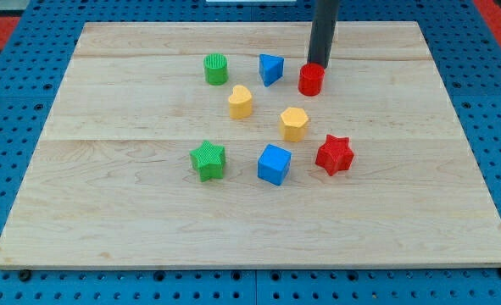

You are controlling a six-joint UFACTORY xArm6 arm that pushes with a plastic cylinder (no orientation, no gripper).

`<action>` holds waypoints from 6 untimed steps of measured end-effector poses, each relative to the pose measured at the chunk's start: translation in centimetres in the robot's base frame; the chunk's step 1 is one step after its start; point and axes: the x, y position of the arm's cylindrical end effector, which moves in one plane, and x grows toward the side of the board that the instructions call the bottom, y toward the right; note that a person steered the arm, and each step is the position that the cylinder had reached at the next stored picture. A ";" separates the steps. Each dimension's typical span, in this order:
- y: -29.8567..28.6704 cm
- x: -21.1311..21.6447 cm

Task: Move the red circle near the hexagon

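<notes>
Tip [317, 65] against red circle [311, 80]

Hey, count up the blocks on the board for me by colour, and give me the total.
Green: 2, the green circle and green star
Blue: 2, the blue triangle and blue cube
Yellow: 2, the yellow heart and yellow hexagon
Red: 2, the red circle and red star
Total: 8

Bright blocks on a pale wooden board

The board [131, 220] is light, grained wood on a blue perforated surface [13, 127] with red patches at the frame's upper corners. Blocks: red circle [311, 80], red star [334, 154], green cylinder [216, 69] and green star [208, 160], both ridged, blue triangle [270, 69], blue cube [274, 163], yellow hexagon [293, 124], yellow heart [241, 101]. The rod above my tip [316, 64] is dark grey.
</notes>
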 end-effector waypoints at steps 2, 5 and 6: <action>0.0 4.4; -0.8 4.8; -3.7 2.7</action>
